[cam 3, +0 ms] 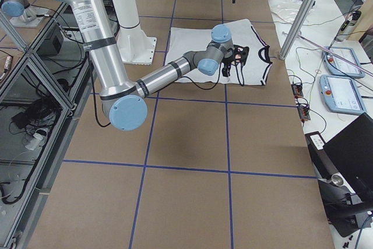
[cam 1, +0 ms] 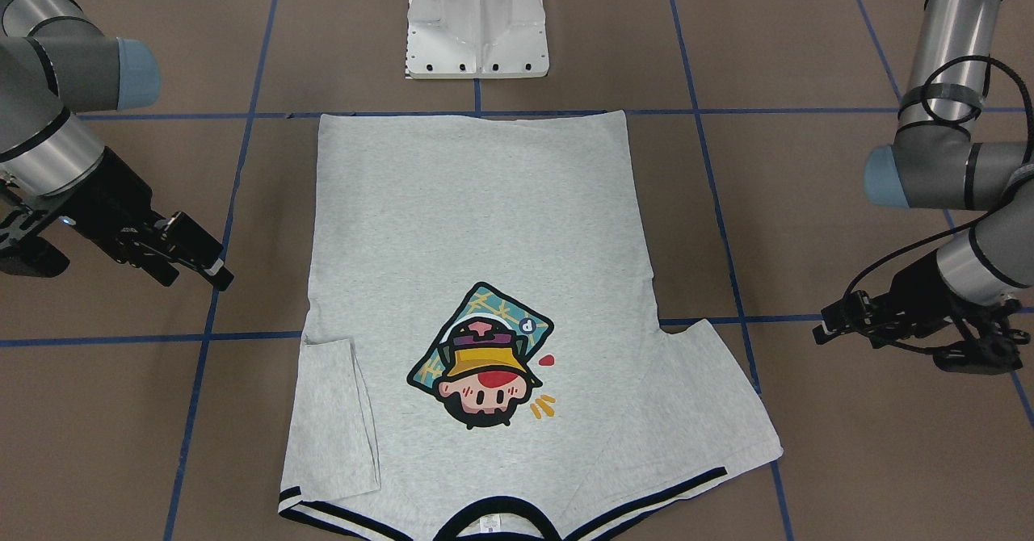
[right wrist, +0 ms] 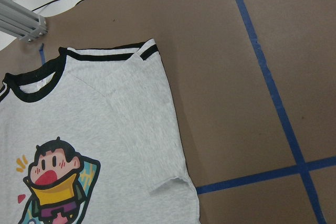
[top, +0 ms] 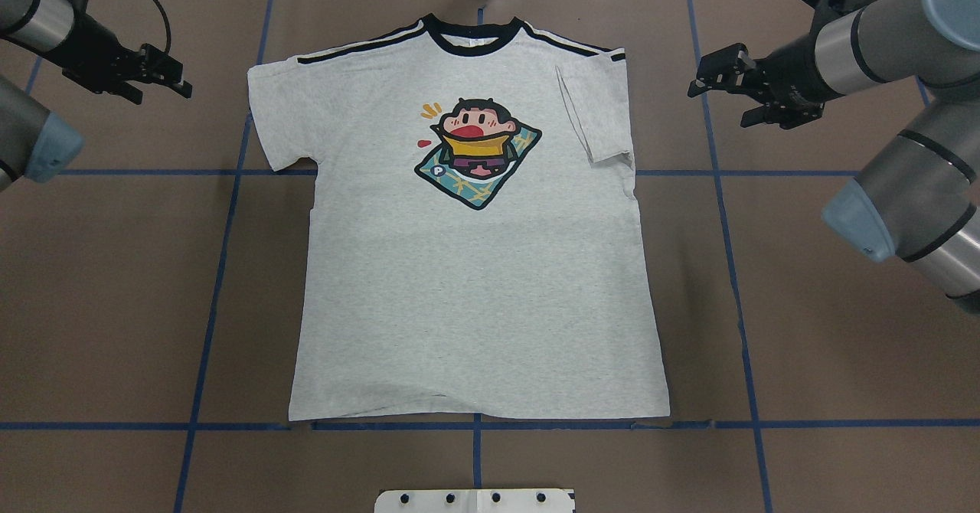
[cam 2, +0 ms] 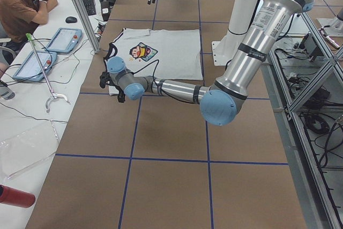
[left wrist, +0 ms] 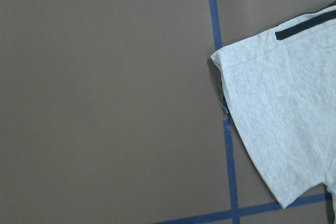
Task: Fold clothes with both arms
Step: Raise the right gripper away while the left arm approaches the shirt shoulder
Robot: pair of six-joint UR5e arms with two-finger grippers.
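Lying flat and print-up on the brown table (top: 115, 283), the light heather-grey T-shirt (top: 475, 291) with black neckband and cartoon-face print is sitting inside the blue tape lines (top: 222, 268). Its hem is lying near the white pedestal base (cam 1: 477, 24) and its collar is pointing away from the robot. The left sleeve (top: 279, 115) is spreading out flat; the right sleeve (top: 597, 115) is lying folded inward over the body. The left gripper (top: 182, 84) is hovering beside the left shoulder, clear of the cloth, jaws looking parted and gripping nothing. The right gripper (top: 700, 76) is hovering beside the right shoulder, likewise off the fabric, jaws looking parted and carrying nothing
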